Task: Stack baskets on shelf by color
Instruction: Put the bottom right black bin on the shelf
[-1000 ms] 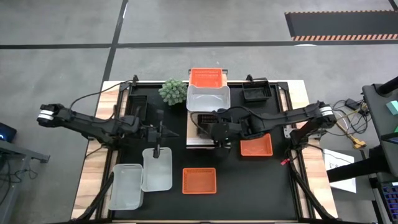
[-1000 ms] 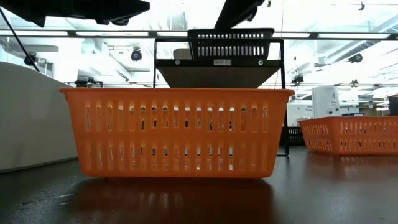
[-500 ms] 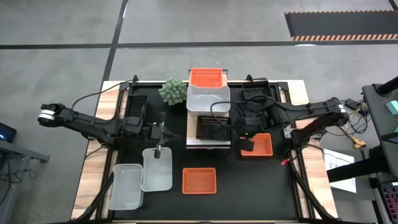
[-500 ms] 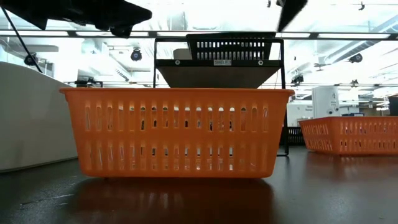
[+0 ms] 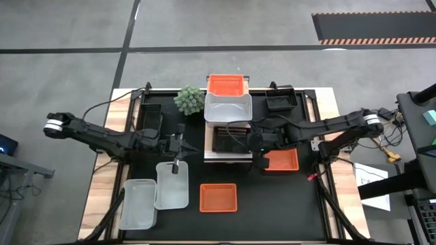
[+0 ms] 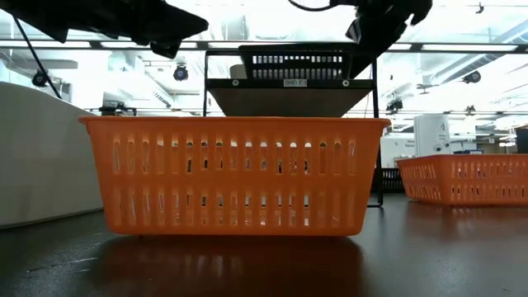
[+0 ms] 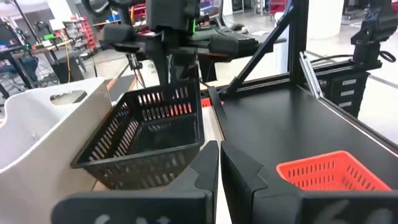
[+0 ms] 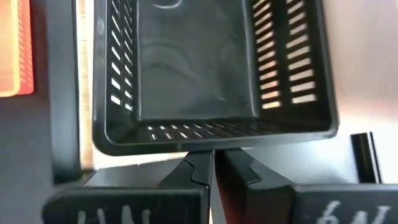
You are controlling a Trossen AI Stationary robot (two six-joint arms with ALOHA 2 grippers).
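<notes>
Your right gripper (image 5: 259, 151), fingers pressed together and seemingly empty, sits just beside the black basket (image 5: 234, 139) on the shelf (image 5: 228, 157); left gripper (image 5: 178, 144), also closed, waits farther off.

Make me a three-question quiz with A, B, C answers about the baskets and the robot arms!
1. Where is the green plant?
A. Beside the shelf's left side
B. Inside an orange basket
C. On the floor

2. How many red-orange baskets show from above?
A. One
B. Three
C. Five

3. How are the right gripper's fingers?
A. Spread wide
B. Clamped around a white basket
C. Pressed together

Answers:
1 A: the green plant stands just left of the shelf.
2 B: one red-orange basket sits on the shelf's far end, and two sit on the table.
3 C: the right gripper has its fingers meeting, facing the black basket.
</notes>
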